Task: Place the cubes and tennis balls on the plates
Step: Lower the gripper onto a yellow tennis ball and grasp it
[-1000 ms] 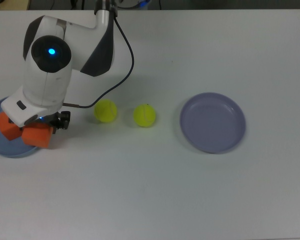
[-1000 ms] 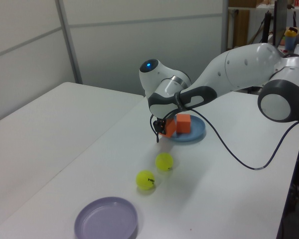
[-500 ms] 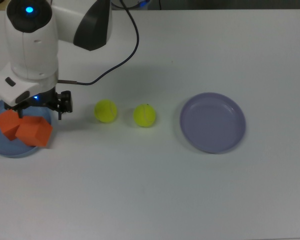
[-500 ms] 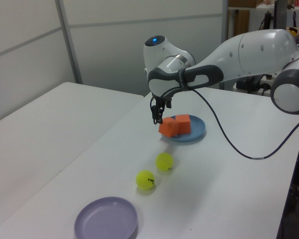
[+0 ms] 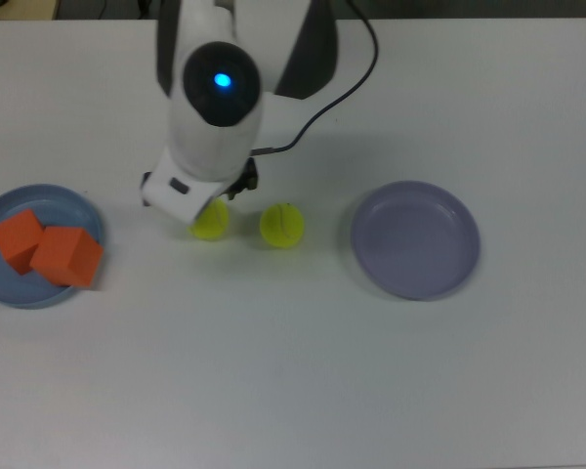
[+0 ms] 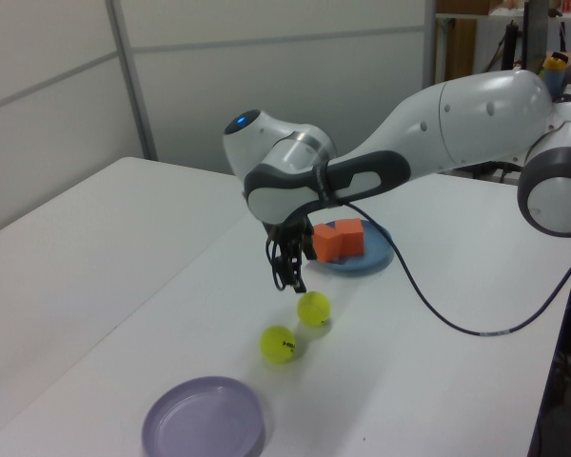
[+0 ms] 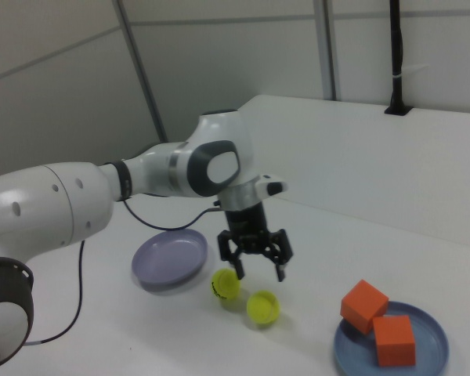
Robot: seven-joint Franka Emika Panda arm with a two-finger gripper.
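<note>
Top view: camera looks straight down on the white tabletop (image 5: pixel 293 391), close enough that the arm's base is cut off at the upper edge. Blue plate (image 5: pixel 0 283) at the top view's left, lavender plate (image 5: pixel 415 239) at the top view's right.

Left view: oblique, raised, from the lavender-plate (image 6: pixel 203 420) end, looking along the tabletop toward the blue plate (image 6: pixel 373 259).

Right view: oblique from the opposite end, blue plate (image 7: pixel 435 345) nearest.

All three share both plates.
</note>
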